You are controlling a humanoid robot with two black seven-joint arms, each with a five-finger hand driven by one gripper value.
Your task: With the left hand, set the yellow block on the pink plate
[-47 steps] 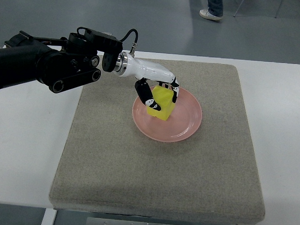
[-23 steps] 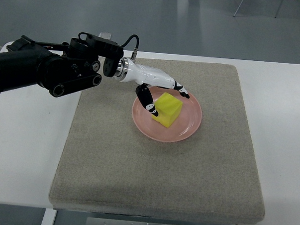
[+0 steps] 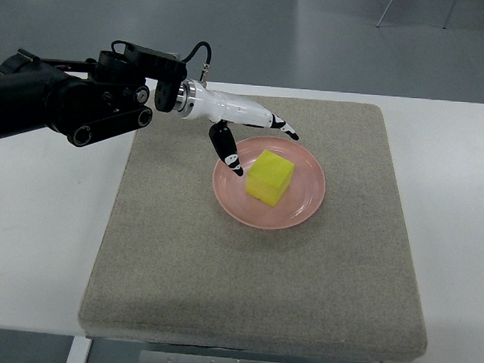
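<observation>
Yellow block (image 3: 269,176) sits on the pink plate (image 3: 305,207) on the grey mat (image 3: 222,277), left hand (image 3: 240,125) just beside it with fingers (image 3: 289,131) spread and holding nothing, so placement looks done, only arm retreat left; right hand unseen.

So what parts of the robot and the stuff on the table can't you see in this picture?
- Right hand: not in the top view at all.
- Left arm: its shoulder end is cut off by the picture's left edge.
- Left hand: only its back shows; the palm faces away from the camera.
- Yellow block: its underside and far faces are hidden by the block itself.
- Pink plate: the patch under the block is covered.
- Grey mat: hides the table beneath.
</observation>
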